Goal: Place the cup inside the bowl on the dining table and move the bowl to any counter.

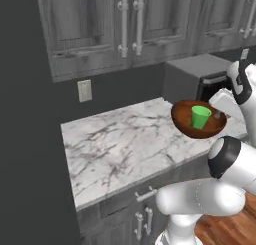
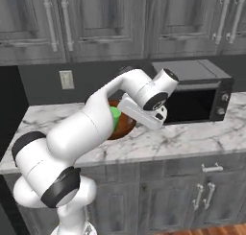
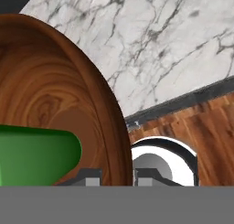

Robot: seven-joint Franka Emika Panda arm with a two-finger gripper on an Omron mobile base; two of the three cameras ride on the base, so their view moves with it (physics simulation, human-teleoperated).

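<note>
Hand view: one cup (image 3: 36, 154) inside one bowl (image 3: 59, 95), hand (image 3: 118, 175) gripping rim.

Arm (image 2: 91, 119) bent, fingers (image 3: 93, 177) clamped, one each side.

The bowl (image 1: 186, 123) is hanging tilted above the right end of the marble bench (image 1: 120, 144), with the green cup (image 1: 200, 117) sitting inside it. A white wall outlet (image 1: 84, 90) is showing above the bench.

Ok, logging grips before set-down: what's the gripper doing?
Gripper: closed on the bowl rim, cup inside.
</note>
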